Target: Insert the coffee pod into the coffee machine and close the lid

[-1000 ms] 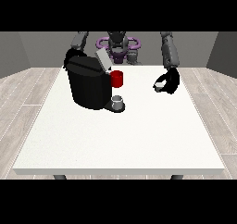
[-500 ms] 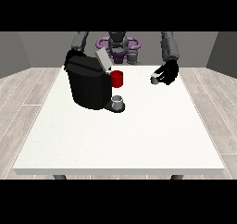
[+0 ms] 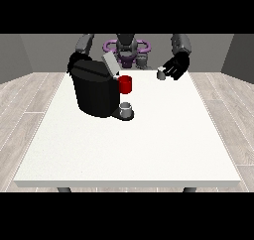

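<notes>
Over at the view's right, above the far side of the white counter (image 3: pixel 149 150), the hand at the view's right (image 3: pixel 176 65) has its fingers curled around the coffee pod (image 3: pixel 161 74), a small grey capsule poking out on the machine side of the fist. It's up in the air, well apart from the coffee machine (image 3: pixel 94 88), which sits toward the view's left with its lid (image 3: pixel 110 64) tilted open.

My read on the pod: tiny, light, stiff shell, probably a bit slick, so it could twist or pop out of a pinch pretty easily. Best held by the side walls near the middle, leaving the end that goes in first free of fingers. It's too small here to tell which end faces the machine, honestly.

There's a red part (image 3: pixel 125 84) on the machine's front and a small grey cup (image 3: pixel 126 107) on the drip base just below.

The hand at the view's left (image 3: pixel 73 61) is mostly tucked behind the machine; can't tell what its fingers are doing.

The lid looks light and hinged, so I'd say a push on its raised edge ought to do.
</notes>
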`<action>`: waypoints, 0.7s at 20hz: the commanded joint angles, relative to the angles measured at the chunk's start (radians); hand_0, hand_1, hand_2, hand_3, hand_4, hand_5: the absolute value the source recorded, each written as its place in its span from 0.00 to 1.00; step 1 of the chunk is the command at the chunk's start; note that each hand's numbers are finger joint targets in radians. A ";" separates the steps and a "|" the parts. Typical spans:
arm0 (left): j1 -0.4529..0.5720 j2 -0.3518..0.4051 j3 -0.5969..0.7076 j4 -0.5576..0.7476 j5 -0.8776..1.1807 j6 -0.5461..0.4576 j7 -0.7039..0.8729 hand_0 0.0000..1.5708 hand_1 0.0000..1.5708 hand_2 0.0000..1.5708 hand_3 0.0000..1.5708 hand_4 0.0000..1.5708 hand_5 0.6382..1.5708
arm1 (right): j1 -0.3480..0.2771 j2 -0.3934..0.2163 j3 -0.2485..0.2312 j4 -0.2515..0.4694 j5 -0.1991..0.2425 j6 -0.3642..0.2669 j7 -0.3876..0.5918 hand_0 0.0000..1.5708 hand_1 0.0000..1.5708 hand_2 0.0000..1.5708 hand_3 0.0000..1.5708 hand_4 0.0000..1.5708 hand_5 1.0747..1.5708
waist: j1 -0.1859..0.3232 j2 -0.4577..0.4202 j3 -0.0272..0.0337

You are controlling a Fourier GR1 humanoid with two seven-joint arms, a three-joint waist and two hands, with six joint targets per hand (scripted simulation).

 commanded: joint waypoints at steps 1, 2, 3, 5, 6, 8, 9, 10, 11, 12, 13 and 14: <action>-0.067 -0.046 -0.006 -0.035 0.000 -0.041 0.107 0.80 0.80 0.85 0.82 0.34 1.00 | 0.024 0.006 -0.007 0.053 -0.015 0.025 -0.050 0.00 0.00 0.00 0.00 0.32 1.00 | -0.011 -0.032 0.0003; -0.043 -0.059 -0.003 -0.030 -0.009 -0.010 0.087 0.80 0.80 0.85 0.82 0.34 1.00 | 0.004 -0.001 0.000 0.021 -0.010 0.020 -0.017 0.00 0.00 0.00 0.00 0.32 1.00 | -0.016 -0.020 -0.0002; -0.101 -0.040 -0.004 -0.027 -0.013 -0.047 0.131 0.80 0.80 0.85 0.82 0.34 1.00 | -0.009 0.034 0.033 0.030 0.018 -0.028 -0.048 0.00 0.00 0.00 0.00 0.31 1.00 | -0.019 -0.010 0.0000; -0.131 -0.019 0.023 -0.006 -0.004 -0.046 0.120 0.80 0.80 0.85 0.82 0.34 1.00 | -0.080 0.000 0.014 -0.025 0.000 -0.010 0.052 0.00 0.00 0.00 0.00 0.32 1.00 | -0.054 0.019 -0.0004; -0.138 -0.039 0.019 -0.021 -0.028 0.037 0.140 0.80 0.80 0.84 0.81 0.34 1.00 | -0.026 0.033 0.039 -0.019 -0.003 0.012 -0.030 0.00 0.00 0.00 0.00 0.33 1.00 | -0.082 0.032 -0.0001; -0.184 -0.023 0.038 -0.014 -0.012 -0.012 0.174 0.68 0.68 0.78 0.78 0.33 1.00 | -0.025 0.030 0.052 -0.029 0.019 -0.004 -0.008 0.00 0.00 0.00 0.00 0.31 1.00 | -0.095 0.018 -0.0002; -0.189 0.002 0.050 0.003 -0.016 -0.007 0.176 0.65 0.65 0.77 0.78 0.32 1.00 | -0.005 0.024 0.073 -0.058 0.024 0.011 0.027 0.00 0.00 0.00 0.00 0.32 1.00 | -0.126 0.021 -0.0004; -0.239 -0.007 0.046 -0.021 -0.012 -0.030 0.199 0.79 0.79 0.82 0.79 0.33 1.00 | -0.060 0.031 0.049 -0.002 0.048 -0.038 -0.023 0.00 0.00 0.00 0.00 0.31 1.00 | -0.078 0.056 -0.0001; -0.252 -0.015 0.068 -0.013 0.008 -0.030 0.199 0.81 0.81 0.83 0.79 0.33 1.00 | -0.076 0.019 0.037 -0.016 0.030 -0.022 -0.010 0.00 0.00 0.00 0.00 0.32 1.00 | -0.096 0.071 -0.0002; -0.257 -0.039 0.055 -0.018 -0.005 -0.016 0.238 0.77 0.77 0.80 0.76 0.32 1.00 | -0.109 -0.011 0.013 -0.026 0.011 -0.011 0.054 0.00 0.00 0.00 0.00 0.32 1.00 | -0.099 0.036 -0.0002; -0.233 0.018 0.085 0.028 -0.001 -0.016 0.205 0.77 0.77 0.79 0.76 0.31 1.00 | -0.068 0.008 0.062 -0.108 0.009 0.012 0.088 0.00 0.00 0.00 0.00 0.33 1.00 | -0.148 0.039 -0.0006; -0.245 0.021 0.084 0.014 0.007 -0.044 0.193 0.79 0.79 0.80 0.76 0.30 1.00 | -0.037 0.011 0.062 -0.086 0.035 -0.015 0.066 0.00 0.00 0.00 0.00 0.32 1.00 | -0.135 0.037 -0.0005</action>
